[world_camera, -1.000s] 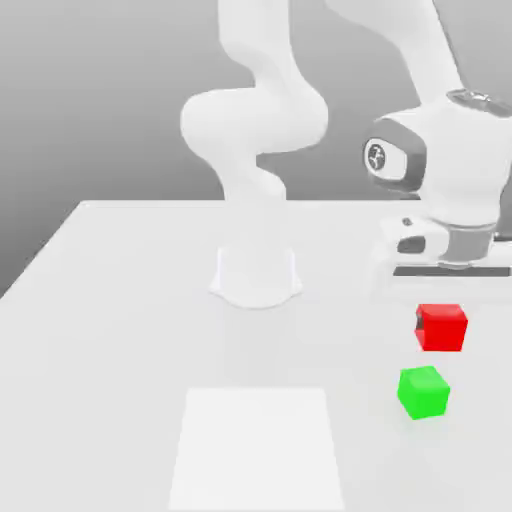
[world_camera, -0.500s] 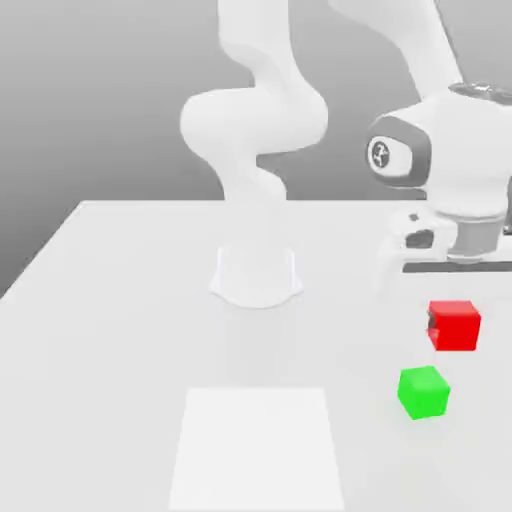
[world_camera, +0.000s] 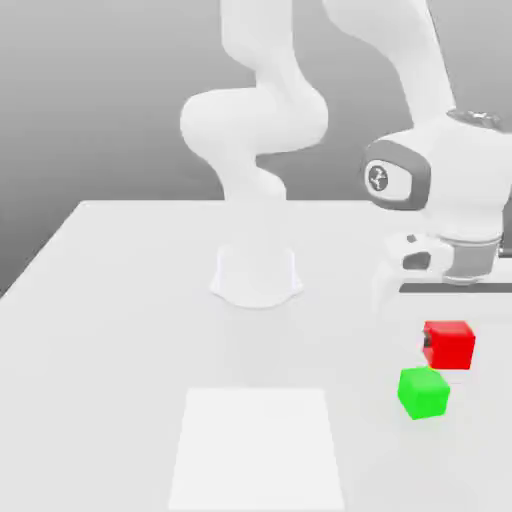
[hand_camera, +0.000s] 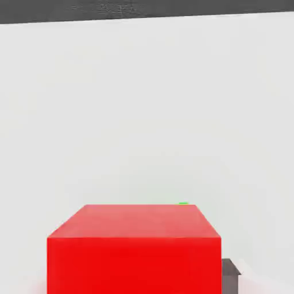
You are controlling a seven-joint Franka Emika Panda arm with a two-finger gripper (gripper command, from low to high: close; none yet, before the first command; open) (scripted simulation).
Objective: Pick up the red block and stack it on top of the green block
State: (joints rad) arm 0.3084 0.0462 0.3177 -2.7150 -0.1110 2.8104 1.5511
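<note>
Exterior view: white arm bends down at right of frame, hand pointing at white tabletop (world_camera: 120,300). Gripper (world_camera: 447,342) pinching small matte bright-red cube (world_camera: 449,344), held lower right, just above small matte bright-green cube (world_camera: 424,392); contact between cubes unclear. White square patch (world_camera: 257,448) lower centre, well apart.

Hand view: red cube (hand_camera: 135,250) fills lower frame, dark fingertip (hand_camera: 230,274) beside it; green sliver (hand_camera: 183,203) peeks over cube's far edge.

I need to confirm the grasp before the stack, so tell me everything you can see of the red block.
The red block is a small plain cube, bright red with matte, unmarked faces. It hangs level under the robot's hand, clamped in the shut gripper, with a dark finger pad against its side. It sits lifted off the white table, just above and slightly behind the green block, apparently not resting on it. In the hand view its top and front faces loom close.
</note>
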